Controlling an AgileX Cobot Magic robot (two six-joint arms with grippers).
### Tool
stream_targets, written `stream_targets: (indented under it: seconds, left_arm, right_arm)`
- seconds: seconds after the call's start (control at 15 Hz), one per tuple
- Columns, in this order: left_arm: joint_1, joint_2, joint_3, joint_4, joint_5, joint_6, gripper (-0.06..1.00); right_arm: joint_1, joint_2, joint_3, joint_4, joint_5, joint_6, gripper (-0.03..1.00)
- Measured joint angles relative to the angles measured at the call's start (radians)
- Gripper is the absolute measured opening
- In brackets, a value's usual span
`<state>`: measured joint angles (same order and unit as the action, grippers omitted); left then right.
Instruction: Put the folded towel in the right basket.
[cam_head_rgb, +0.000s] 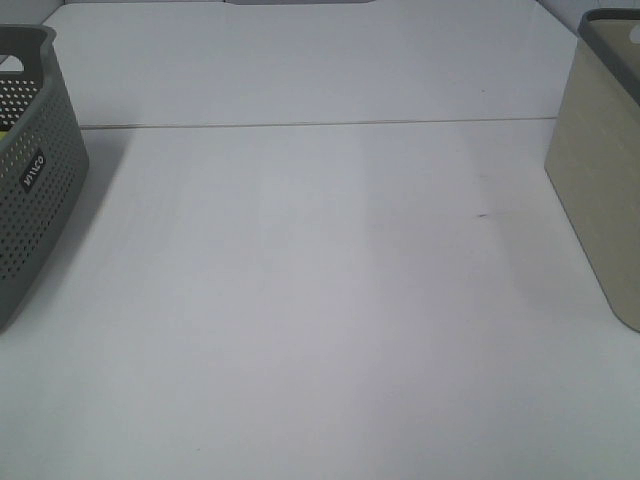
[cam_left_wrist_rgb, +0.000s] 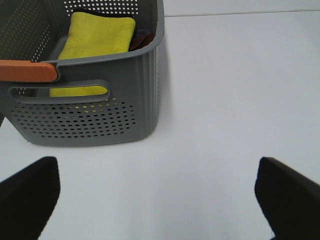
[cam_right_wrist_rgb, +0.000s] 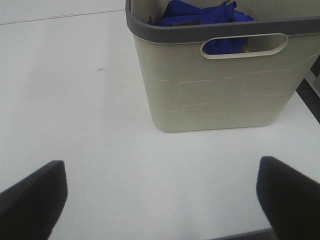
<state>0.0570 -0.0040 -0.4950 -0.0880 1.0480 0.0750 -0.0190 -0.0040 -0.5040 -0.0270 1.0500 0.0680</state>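
Now two baskets are seen on a white table (cam_head_rgb: 300, 300), one at each side.
A folded yellow towel (cam_left_wrist_rgb: 100, 32) is kept inside the gray basket (cam_left_wrist_rgb: 95, 110) on the left. Blue cloth (cam_right_wrist_rgb: 200, 12) is held in the beige basket (cam_right_wrist_rgb: 220, 90) on the right. Both the left gripper (cam_left_wrist_rgb: 160, 200) and the right gripper (cam_right_wrist_rgb: 160, 200) are spread wide, and nothing is held.
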Motion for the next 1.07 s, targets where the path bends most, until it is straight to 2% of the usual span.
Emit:
stream_targets:
  seconds: [1.07]
  left_arm:
    - [0.000, 0.000, 0.000, -0.041, 0.000, 0.000, 0.99]
  right_arm:
    - [0.000, 0.000, 0.000, 0.001, 0.000, -0.002, 0.98]
